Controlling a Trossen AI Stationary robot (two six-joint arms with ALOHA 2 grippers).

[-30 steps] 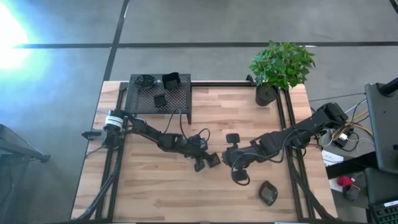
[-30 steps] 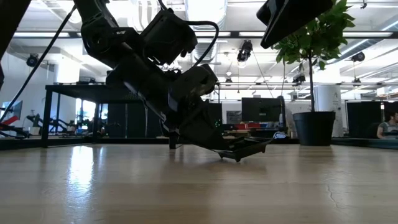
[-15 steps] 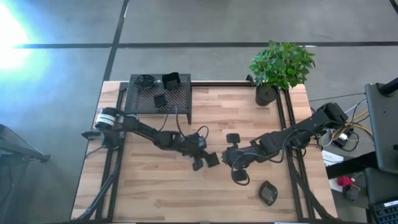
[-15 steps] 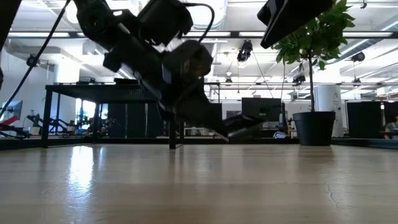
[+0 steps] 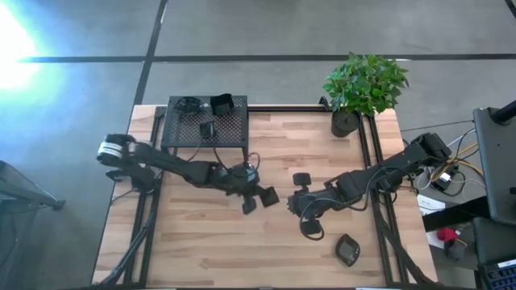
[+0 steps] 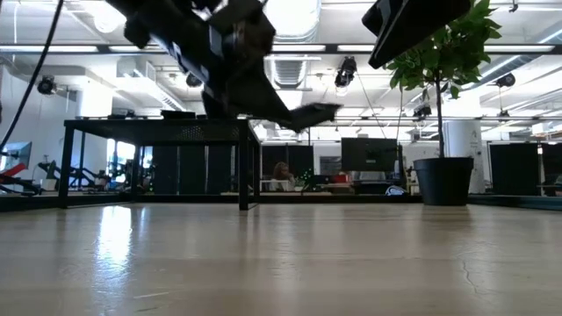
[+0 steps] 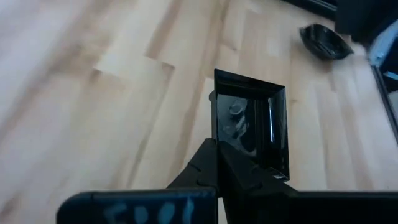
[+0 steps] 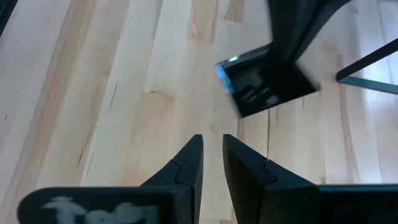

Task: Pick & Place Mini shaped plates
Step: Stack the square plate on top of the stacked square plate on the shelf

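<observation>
Left gripper (image 5: 256, 199), clamped on a square mini plate (image 7: 250, 127), carries it above the table (image 5: 201, 250) toward the perforated stand (image 5: 230, 129), where release likely follows.

My table (image 5: 201, 242) is pale, smooth wood planks. The square plate (image 7: 252, 127) I hold looks glossy black, mirror-like. The far stand (image 5: 222, 129) is matt perforated metal.
</observation>
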